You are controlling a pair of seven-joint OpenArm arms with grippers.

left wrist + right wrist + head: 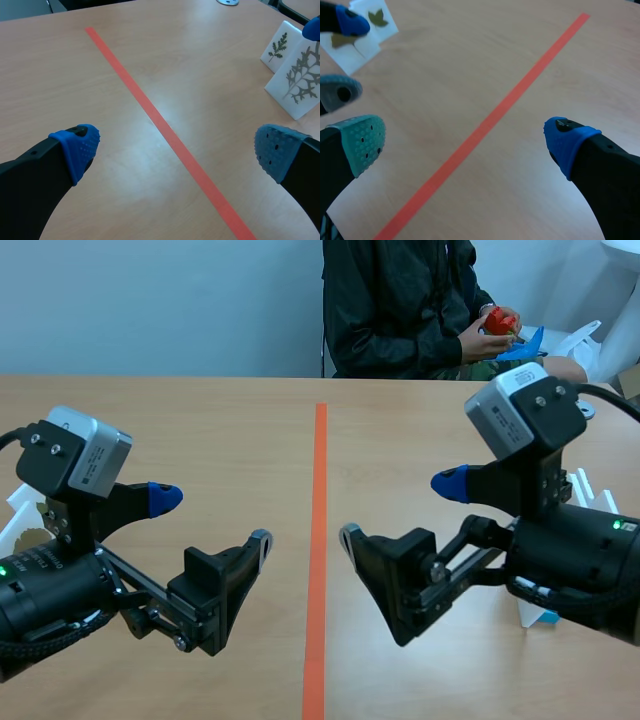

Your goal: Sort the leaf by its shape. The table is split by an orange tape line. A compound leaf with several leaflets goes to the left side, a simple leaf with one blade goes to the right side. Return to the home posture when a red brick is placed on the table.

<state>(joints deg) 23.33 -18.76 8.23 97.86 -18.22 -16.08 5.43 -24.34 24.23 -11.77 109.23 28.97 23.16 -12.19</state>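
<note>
My left gripper [212,517] hangs open above the table left of the orange tape line [317,540], nothing between its fingers [75,147]. My right gripper [400,510] is open too, right of the line and just as empty [465,140]. Two white cards with branching, many-leaflet leaves [299,79] [277,46] stand on the right side next to the right arm; in the scene view they are partly hidden [590,495]. White cards with single-blade leaves [376,18] [344,44] lie on the left side behind the left arm's fingers.
A person sits across the table holding a small red object [499,320] in both hands, off the table. A blue item [525,345] lies by their hands. A white card edge [20,512] shows behind the left arm.
</note>
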